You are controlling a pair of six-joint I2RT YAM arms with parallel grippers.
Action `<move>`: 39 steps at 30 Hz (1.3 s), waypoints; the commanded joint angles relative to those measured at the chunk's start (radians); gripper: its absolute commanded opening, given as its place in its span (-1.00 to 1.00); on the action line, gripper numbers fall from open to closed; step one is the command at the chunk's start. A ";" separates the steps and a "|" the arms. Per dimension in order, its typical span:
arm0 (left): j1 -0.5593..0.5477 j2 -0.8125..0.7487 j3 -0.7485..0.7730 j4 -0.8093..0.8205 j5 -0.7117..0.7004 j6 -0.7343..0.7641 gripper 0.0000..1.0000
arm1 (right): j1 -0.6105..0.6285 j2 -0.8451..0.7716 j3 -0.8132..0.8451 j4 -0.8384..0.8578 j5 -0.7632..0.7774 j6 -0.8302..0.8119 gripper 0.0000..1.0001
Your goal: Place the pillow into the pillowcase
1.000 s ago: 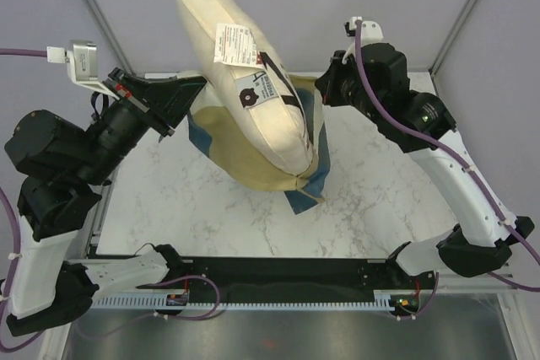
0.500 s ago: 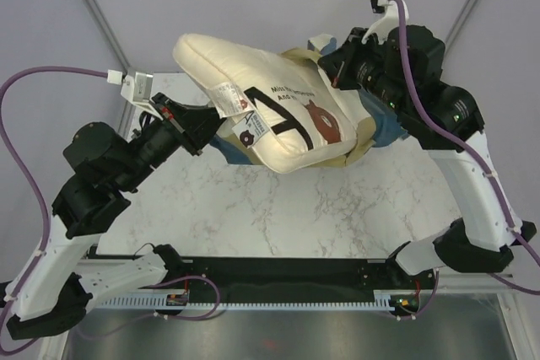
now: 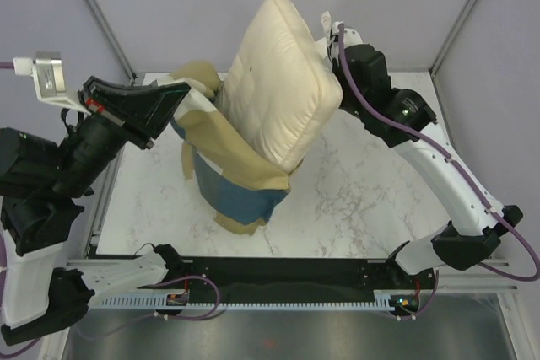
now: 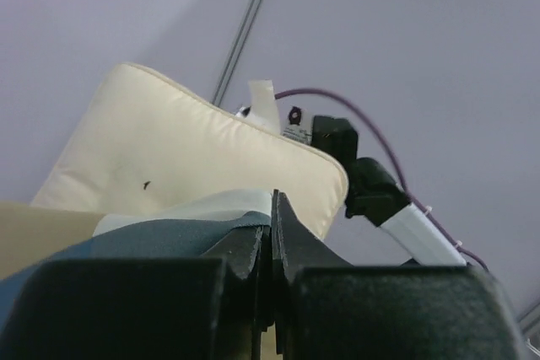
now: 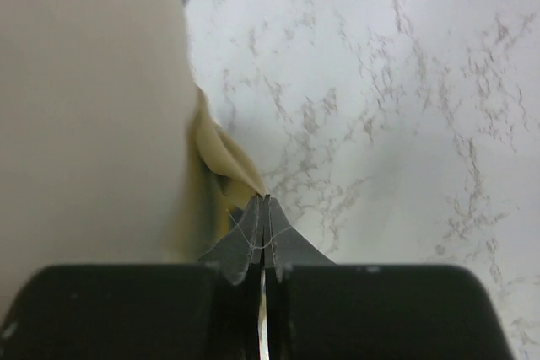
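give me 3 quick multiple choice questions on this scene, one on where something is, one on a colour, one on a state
1. Where is the pillow relative to the pillowcase?
A) fully inside
B) lower end in, most of it sticking up out
C) lying apart from it

2. Which colours does the pillowcase show?
A) tan and blue
B) red and green
C) black only

3. What state is the left gripper in?
A) wide open
B) shut on the pillow
C) shut on the pillowcase

Answers:
1 B, the top view shows cloth wrapping only its lower end.
2 A, those blocks hang below the pillow.
3 C, the left wrist view shows the fingers pinching the cloth edge.
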 commanded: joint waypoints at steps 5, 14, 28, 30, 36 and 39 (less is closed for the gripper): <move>-0.002 -0.204 -0.464 0.215 -0.037 -0.006 -0.95 | -0.005 -0.071 0.396 0.071 0.040 0.000 -1.00; -0.002 -0.015 -0.002 0.112 0.014 0.040 -0.95 | -0.005 -0.176 0.050 0.172 0.037 0.023 -1.00; -0.002 -0.264 -0.301 0.152 0.032 0.047 -0.95 | -0.004 -0.180 -0.369 0.292 -0.107 0.079 -0.03; -0.004 -0.304 -0.384 0.150 -0.003 0.047 -0.95 | 0.018 -0.191 -0.420 0.322 -0.123 0.095 -0.03; -0.004 -0.358 -0.412 0.149 0.020 0.027 -0.95 | 0.098 -0.167 -0.445 0.327 -0.106 0.104 0.07; -0.002 -0.359 -0.380 0.143 0.066 0.003 -0.95 | 0.119 -0.153 -0.477 0.368 -0.161 0.121 0.16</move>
